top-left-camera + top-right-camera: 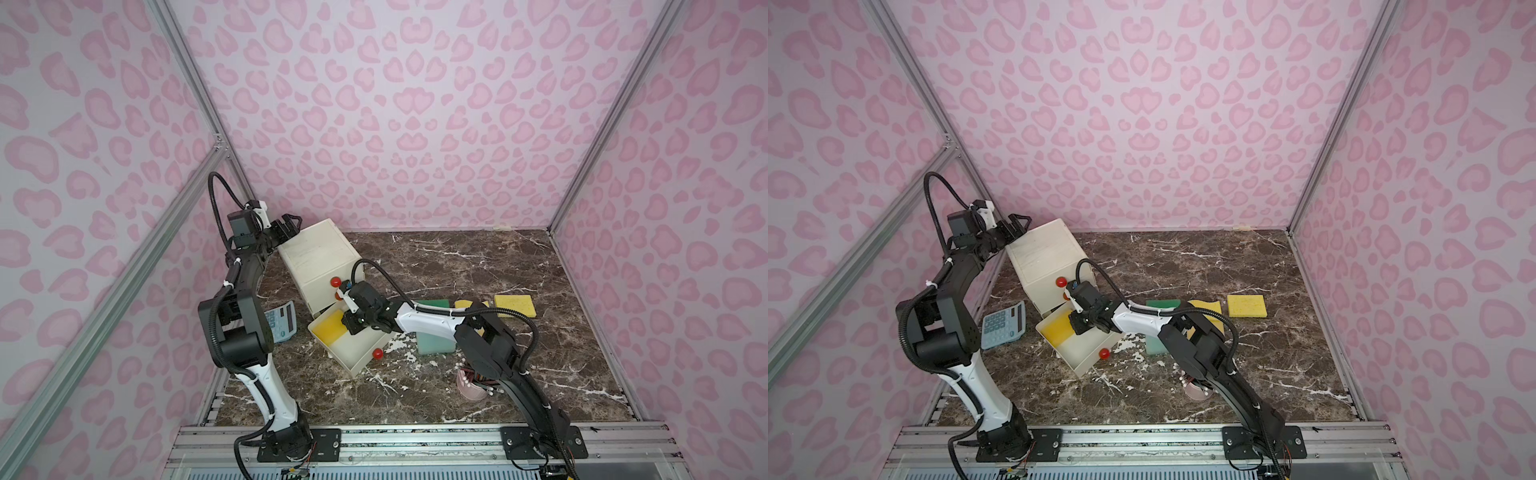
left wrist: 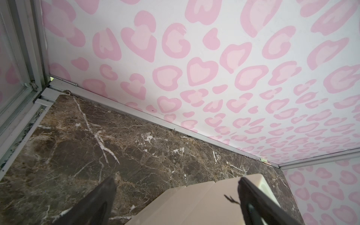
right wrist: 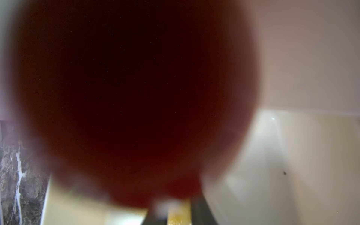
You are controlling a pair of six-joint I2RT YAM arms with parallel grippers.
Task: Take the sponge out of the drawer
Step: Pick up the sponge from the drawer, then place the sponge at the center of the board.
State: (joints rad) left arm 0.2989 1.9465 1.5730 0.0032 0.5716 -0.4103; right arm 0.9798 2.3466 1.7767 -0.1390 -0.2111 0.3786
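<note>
The cream cabinet (image 1: 316,253) stands at the back left with its lowest drawer (image 1: 361,365) pulled out. A yellow sponge (image 1: 330,328) lies in the drawer's inner end, seen in both top views (image 1: 1059,328). My right gripper (image 1: 347,324) reaches down into the drawer at the sponge's edge. In the right wrist view its two dark fingers (image 3: 202,214) stand close together with the yellow sponge (image 3: 179,215) between them, and a blurred red knob (image 3: 136,97) fills most of that view. My left gripper (image 1: 291,222) is open over the cabinet's top back corner (image 2: 204,202), holding nothing.
A calculator (image 1: 282,322) lies left of the drawer. Right of the drawer lie a green sponge (image 1: 432,345) and two yellow sponges (image 1: 513,305), partly under my right arm. A pink cup (image 1: 471,384) of white-tipped coloured sticks stands near the right arm. Walls close in on the left.
</note>
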